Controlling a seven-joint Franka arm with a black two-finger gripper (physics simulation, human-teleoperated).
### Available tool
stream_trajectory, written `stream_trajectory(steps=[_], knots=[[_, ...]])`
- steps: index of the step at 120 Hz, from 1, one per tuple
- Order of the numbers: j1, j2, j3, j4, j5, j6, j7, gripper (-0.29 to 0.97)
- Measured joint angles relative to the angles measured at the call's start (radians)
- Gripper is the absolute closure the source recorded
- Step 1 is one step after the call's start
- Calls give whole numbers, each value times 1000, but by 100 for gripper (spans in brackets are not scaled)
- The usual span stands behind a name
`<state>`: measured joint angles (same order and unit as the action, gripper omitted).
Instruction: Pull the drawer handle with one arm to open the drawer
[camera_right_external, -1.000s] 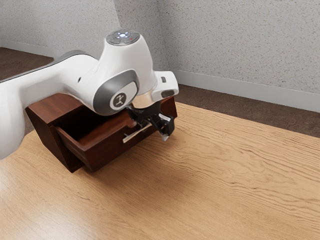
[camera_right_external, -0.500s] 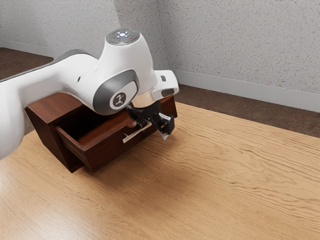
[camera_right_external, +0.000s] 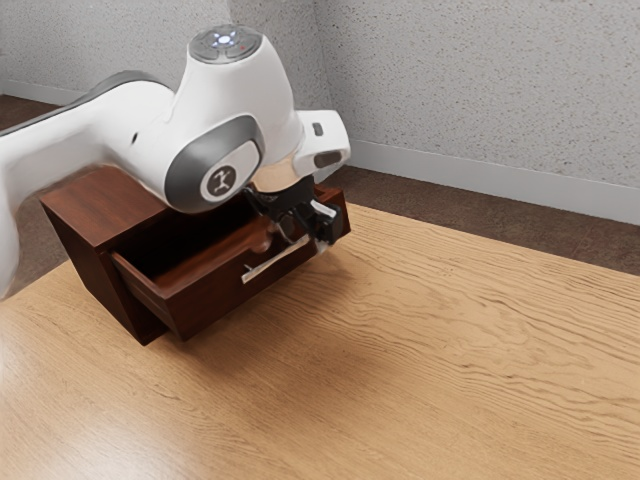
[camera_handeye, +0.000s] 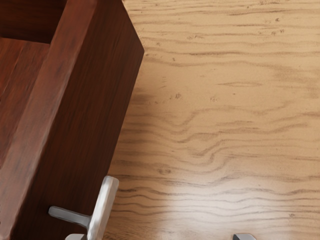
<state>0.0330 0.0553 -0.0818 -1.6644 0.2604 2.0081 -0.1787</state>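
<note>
we see the drawer (camera_right_external: 205, 292) partly pulled out of its dark wooden cabinet (camera_right_external: 90, 205), which sits on the counter (camera_right_external: 430, 360) toward the exterior view's left. the drawer's front faces the open counter, and its hollow shows behind the front's top edge. the handle (camera_right_external: 275, 262), a pale metal bar, runs along the drawer's front, standing off it on short posts. our white arm (camera_right_external: 215, 120) comes in from the exterior view's left, over the cabinet, and bends down at the wrist. the gripper (camera_right_external: 306, 228) hangs at the front's upper edge, over the handle's end nearer the exterior view's right. from that side we cannot tell whether it touches the bar. in the wrist view the front runs down beside bare wood grain and the bar sits close under the hand. one grey fingertip (camera_handeye: 243, 236) shows over bare counter, well apart from the bar, and a second grey tip shows just beside the bar's post, so we read the gripper as spread, with nothing pinched between its fingers. a speckled wall (camera_right_external: 480, 70) and a brown floor (camera_right_external: 520, 215) lie beyond the counter.
</note>
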Motion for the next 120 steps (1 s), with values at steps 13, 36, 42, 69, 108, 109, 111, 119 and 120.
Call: stream_trajectory(steps=[13,36,42,69,108,109,111,119,120], knots=[[-14,-26,3,1,26,-1,-1,27],[-16,-166,10,270,-48,-215,-218,11],[-31,-218,79,277,-91,-305,-315,9],[68,-267,137,86,-213,-523,-663,3],[87,-268,138,62,-259,-597,-981,1],[87,-268,138,62,-259,-598,-987,1],[87,-268,138,61,-259,-599,-999,1],[86,-268,139,59,-260,-603,-1044,0],[86,-268,139,59,-260,-603,-1049,0]])
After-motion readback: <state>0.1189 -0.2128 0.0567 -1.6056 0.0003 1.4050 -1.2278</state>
